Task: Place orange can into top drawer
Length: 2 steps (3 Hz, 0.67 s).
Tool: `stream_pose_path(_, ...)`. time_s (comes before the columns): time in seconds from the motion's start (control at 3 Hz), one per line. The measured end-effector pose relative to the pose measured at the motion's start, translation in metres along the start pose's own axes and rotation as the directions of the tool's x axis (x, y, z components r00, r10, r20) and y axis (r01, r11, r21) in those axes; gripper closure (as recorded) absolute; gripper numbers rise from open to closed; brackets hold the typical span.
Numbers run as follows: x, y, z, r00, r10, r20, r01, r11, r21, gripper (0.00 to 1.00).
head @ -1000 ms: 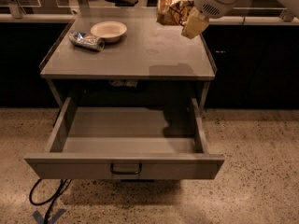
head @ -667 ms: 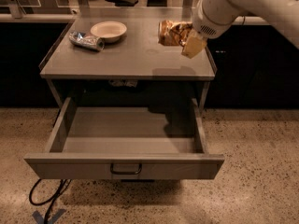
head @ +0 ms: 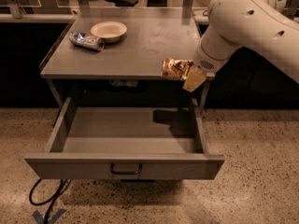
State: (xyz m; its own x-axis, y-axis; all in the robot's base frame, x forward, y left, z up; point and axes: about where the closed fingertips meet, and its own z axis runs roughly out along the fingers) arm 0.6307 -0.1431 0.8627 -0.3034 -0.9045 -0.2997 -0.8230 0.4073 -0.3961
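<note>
The orange can (head: 174, 69), orange-gold and brown with white patches, is held on its side in my gripper (head: 184, 74). It hangs in the air at the table's front right edge, above the right rear part of the open top drawer (head: 124, 164). The drawer is a wide shallow grey tray, pulled fully out, with a dark central handle (head: 125, 170) on its front panel. Its inside holds nothing. The can's shadow falls on the drawer's back right corner. My white arm (head: 243, 20) reaches in from the upper right.
On the grey table (head: 135, 48), at the back left, stand a white bowl (head: 108, 31) and a crushed silver-blue can (head: 86, 41) lying on its side. A black cable (head: 46, 197) loops on the speckled floor at the lower left.
My arm has carried the orange can forward and down, from over the table's back right to its front right edge above the open drawer.
</note>
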Motion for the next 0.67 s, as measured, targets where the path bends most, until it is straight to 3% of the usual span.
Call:
stream_pose_path(0.33, 0.0, 0.0, 0.0, 1.0, 0.0, 0.0, 0.0, 1.0, 0.0, 1.0)
stream_pose_path(0.67, 0.009, 0.012, 0.018, 0.996, 0.069, 0.064, -0.064, 0.9948, -0.079, 1.0)
